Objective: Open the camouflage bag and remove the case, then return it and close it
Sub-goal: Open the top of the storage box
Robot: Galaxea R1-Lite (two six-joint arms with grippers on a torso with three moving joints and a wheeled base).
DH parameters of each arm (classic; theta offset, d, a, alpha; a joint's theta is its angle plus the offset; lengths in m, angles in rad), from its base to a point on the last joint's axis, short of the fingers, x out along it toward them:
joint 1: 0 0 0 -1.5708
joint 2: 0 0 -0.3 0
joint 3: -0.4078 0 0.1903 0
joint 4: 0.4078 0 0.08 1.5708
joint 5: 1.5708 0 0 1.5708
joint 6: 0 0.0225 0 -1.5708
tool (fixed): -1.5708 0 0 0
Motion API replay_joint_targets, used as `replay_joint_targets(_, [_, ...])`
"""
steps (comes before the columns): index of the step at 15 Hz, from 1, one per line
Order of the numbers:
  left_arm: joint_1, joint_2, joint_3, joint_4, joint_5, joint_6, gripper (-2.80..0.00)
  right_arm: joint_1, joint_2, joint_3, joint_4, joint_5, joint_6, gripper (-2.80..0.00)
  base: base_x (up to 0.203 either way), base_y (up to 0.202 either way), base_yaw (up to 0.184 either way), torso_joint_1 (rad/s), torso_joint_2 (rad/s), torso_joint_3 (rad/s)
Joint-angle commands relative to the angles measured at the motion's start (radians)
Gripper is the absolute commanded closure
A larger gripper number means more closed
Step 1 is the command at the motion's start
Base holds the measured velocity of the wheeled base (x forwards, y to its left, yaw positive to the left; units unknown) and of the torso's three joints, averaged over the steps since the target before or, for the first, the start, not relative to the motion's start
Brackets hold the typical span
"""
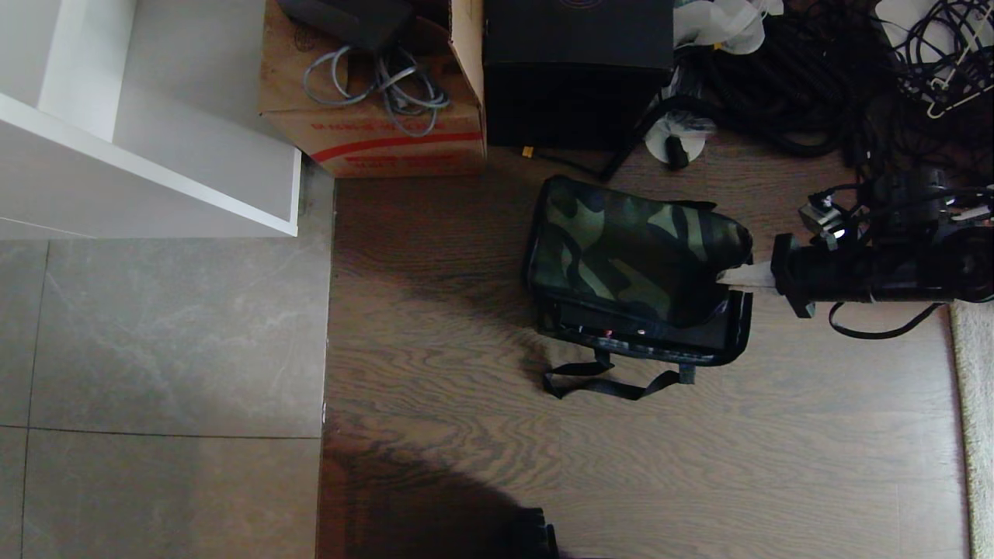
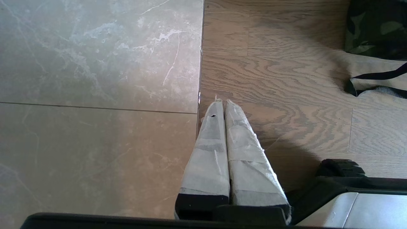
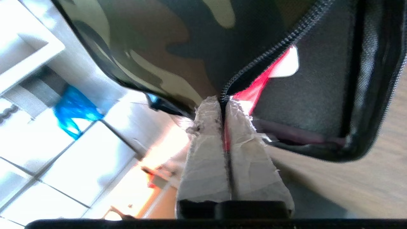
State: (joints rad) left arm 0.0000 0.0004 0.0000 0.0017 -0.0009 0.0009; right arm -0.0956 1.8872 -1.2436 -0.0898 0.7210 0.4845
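Note:
The camouflage bag (image 1: 621,248) lies on the wood floor, right of centre in the head view. Its lid is lifted along the right and near sides, and red lining (image 3: 254,92) and grey interior (image 3: 311,95) show underneath. My right gripper (image 1: 722,276) reaches in from the right and is shut on the lid's zipper edge (image 3: 223,100). In the gap on the near side a black surface with a small red spot shows, the case (image 1: 644,330). My left gripper (image 2: 221,101) hangs shut and empty over the seam between tile and wood.
The bag's black strap (image 1: 613,384) trails on the floor in front of it. Behind the bag stand a brown cardboard carton (image 1: 373,116) and a tall plain black box (image 1: 575,70), with tangled cables (image 1: 815,78) at the back right. A white shelf (image 1: 155,155) is far left and a rug edge (image 1: 974,427) far right.

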Motion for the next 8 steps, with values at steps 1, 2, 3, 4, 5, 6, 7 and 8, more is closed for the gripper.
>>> replay_joint_targets(1, [0.000, 0.001, 0.000, 0.000, 0.000, -0.001, 0.00, -0.001, 0.003, -0.002, -0.001, 0.005, 0.002, 0.00, 0.000, 0.000, 0.000, 0.000, 0.00, 0.000])
replay_joint_targets(2, [0.000, 0.001, 0.000, 0.000, 0.000, -0.001, 0.00, -0.002, 0.003, -0.009, -0.001, 0.003, 0.003, 0.00, 0.000, 0.000, 0.000, 0.000, 0.00, 0.000])
replay_joint_targets(3, [0.000, 0.000, 0.000, 0.000, 0.001, -0.001, 0.00, -0.004, 0.004, -0.014, 0.001, 0.004, 0.007, 0.00, 0.000, 0.000, 0.000, 0.000, 0.00, 0.000])
replay_joint_targets(4, [0.000, 0.000, 0.000, 0.000, 0.000, -0.001, 0.00, -0.004, 0.004, -0.029, 0.004, 0.005, 0.012, 0.00, 0.000, 0.000, 0.000, 0.000, 0.00, 0.000])
replay_joint_targets(5, [0.000, 0.000, 0.000, 0.000, 0.001, -0.001, 0.00, -0.005, 0.005, -0.054, 0.009, 0.003, 0.021, 0.00, 0.000, 0.000, 0.000, 0.000, 0.00, 0.000])
replay_joint_targets(6, [0.000, 0.000, 0.000, 0.000, 0.000, -0.001, 0.00, -0.010, 0.006, -0.083, 0.010, 0.004, 0.037, 0.00, 0.000, 0.000, 0.000, 0.000, 0.00, 0.000])
replay_joint_targets(7, [0.000, 0.000, 0.000, 0.000, 0.000, -0.001, 0.00, -0.018, 0.007, -0.114, 0.010, 0.005, 0.071, 0.00, 0.000, 0.000, 0.000, 0.000, 0.00, 0.000])
replay_joint_targets(8, [0.000, 0.001, 0.000, 0.000, 0.000, -0.001, 0.00, -0.025, 0.011, -0.140, 0.008, 0.007, 0.111, 0.00, 0.000, 0.000, 0.000, 0.000, 0.00, 0.000])
